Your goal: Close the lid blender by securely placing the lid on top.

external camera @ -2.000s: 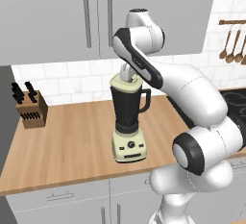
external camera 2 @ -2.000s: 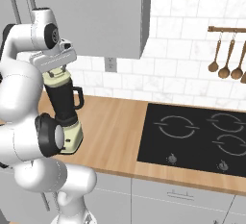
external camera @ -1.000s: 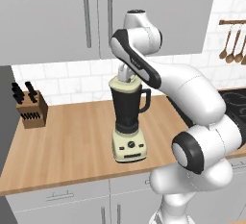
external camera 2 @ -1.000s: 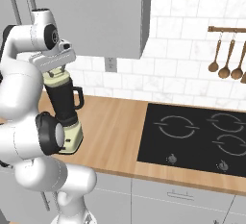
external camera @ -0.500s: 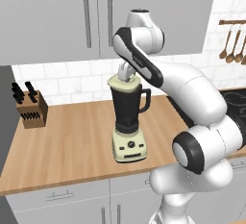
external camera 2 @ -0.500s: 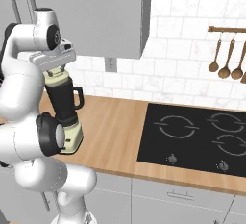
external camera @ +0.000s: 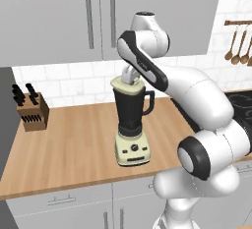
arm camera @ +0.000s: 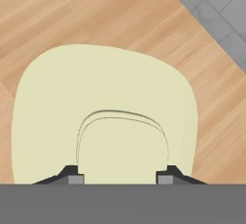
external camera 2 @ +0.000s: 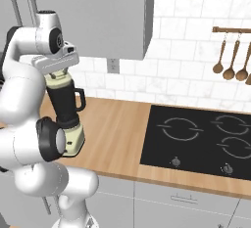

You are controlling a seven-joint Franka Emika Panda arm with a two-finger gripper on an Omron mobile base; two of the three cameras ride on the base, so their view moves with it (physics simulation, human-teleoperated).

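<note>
The lid (external camera: 126, 84) sits on top of the blender (external camera: 131, 125), which stands on the wooden counter (external camera: 69, 139). The end effector (arm camera: 117, 177) points straight down, its fingertips clamped on the lid's raised centre cap.

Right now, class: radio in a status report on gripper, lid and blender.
Gripper astride lid's centre cap, grip unconfirmed. Lid on top of blender jar. Nothing obstructing.

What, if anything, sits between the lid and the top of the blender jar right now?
Nothing visible does. The lid already rests on the mouth of the blender, with no gap that I can make out. The gripper has its fingertips at either side of the lid's raised centre cap.
</note>
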